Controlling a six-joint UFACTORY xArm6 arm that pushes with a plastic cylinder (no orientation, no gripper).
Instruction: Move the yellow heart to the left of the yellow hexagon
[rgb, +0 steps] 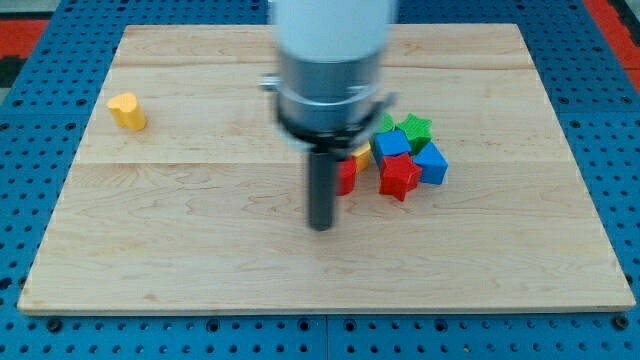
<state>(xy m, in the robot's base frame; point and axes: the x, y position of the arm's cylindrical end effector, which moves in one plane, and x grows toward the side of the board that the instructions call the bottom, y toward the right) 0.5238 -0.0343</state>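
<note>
Yellow heart (127, 111) lies alone at the table's (200, 250) left, well apart from our tip (320, 226). No claw, nothing held. Clustered right of tip: two blue blocks (392, 143), two red (400, 177), one green star (414, 128).

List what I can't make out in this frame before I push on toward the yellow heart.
- Yellow hexagon, camera view: only a yellow sliver shows behind the arm; shape unconfirmed.
- Red block: partly covered by the rod; shape unclear.
- Green star and blue blocks sit packed together; contacts unclear.
- Arm body: motion-blurred, cut by the view's top.
- My tip and the yellow heart show clearly.
</note>
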